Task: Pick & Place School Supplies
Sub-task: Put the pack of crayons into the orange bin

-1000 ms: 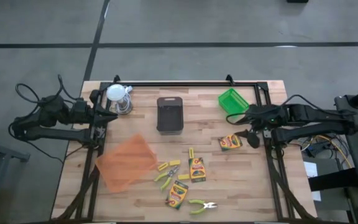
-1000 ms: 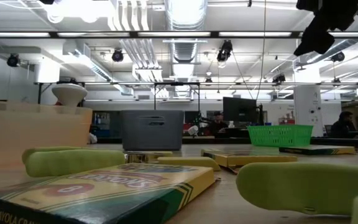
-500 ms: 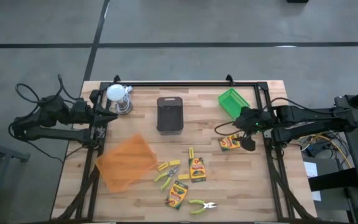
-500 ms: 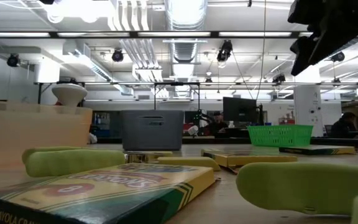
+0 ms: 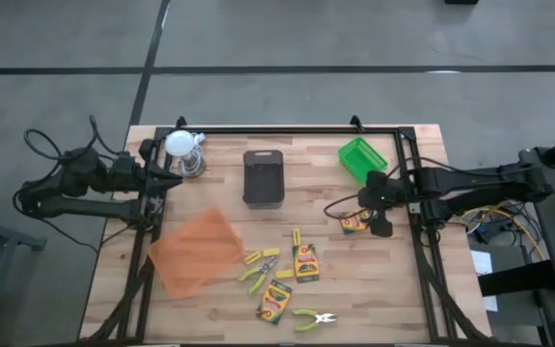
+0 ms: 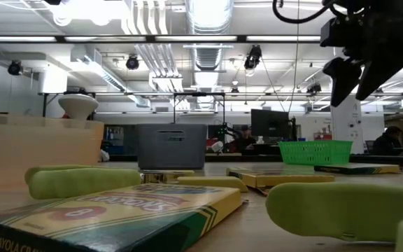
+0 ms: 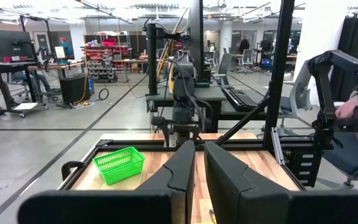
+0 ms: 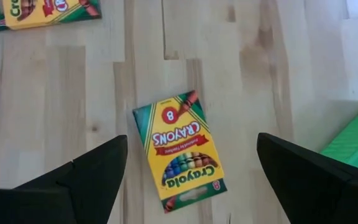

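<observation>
High view: right claw hovers wide-fingered above crayon box.

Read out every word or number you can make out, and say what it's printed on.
"8", "CRAYONS", "Crayola": yellow and green cardboard crayon box between the open right gripper fingers.
"CRAYOLA", upside down "Crayola", "8": nearest yellow crayon box in the low view.
Other boxes' print: too small.

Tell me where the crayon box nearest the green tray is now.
In the high view the crayon box lies flat on the table's right side, just below the green tray, directly under the open right tool.
</observation>
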